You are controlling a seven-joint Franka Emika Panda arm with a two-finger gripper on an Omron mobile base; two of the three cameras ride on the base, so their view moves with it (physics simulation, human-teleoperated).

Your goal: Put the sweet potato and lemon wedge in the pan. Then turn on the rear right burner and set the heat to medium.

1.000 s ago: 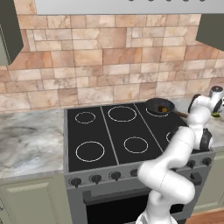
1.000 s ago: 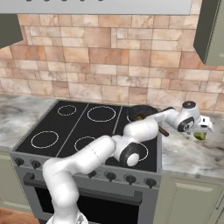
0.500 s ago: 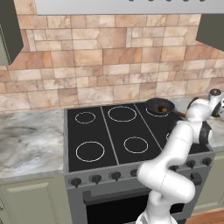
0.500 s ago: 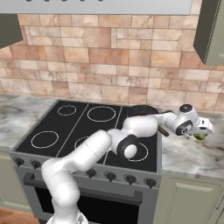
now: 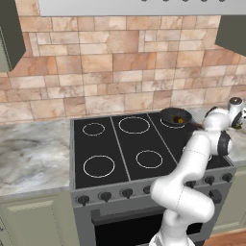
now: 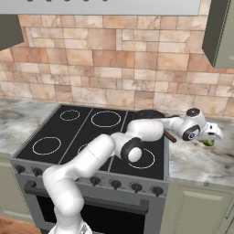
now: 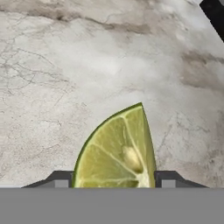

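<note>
Gripper: the white arm's two-finger gripper (image 6: pixel 211 139) reaches out past the right edge of the stove, at about 3 o'clock from the cooktop's centre in the right base view, low over the grey-white marbled stone counter (image 6: pixel 196 160).
Jaws: in the hand view one dark fingertip (image 7: pixel 59 177) stands hard against one flank of the wedge, its partner against the other; they look closed on the wedge, with the counter directly behind it.
Lemon wedge: the yellow-green lemon wedge (image 7: pixel 119 151) with pale flesh, a green rind and one pip sits between the tips, its point toward 12 o'clock in the hand view; in the right base view it is a green speck (image 6: pixel 208 142) under the hand.
Pan: the small round dark grey-black frying pan (image 5: pixel 175 116) rests on the black glass cooktop (image 5: pixel 120 149) at its rear right, at about 1 o'clock from the cooktop's centre; its thin dark-brown handle (image 6: pixel 169 136) points toward the counter.
Sweet potato: a small orange-brown rounded lump (image 5: pixel 179 119) lies inside the pan.
Rear right burner: hidden under the pan; I cannot tell whether it glows.
Knobs: a row of dark round knobs (image 5: pixel 104 194) along the stove's front edge; their settings are too small to read.
Wall: a beige and pink stone-tile backsplash (image 5: pixel 120 72) behind the stove.
</note>
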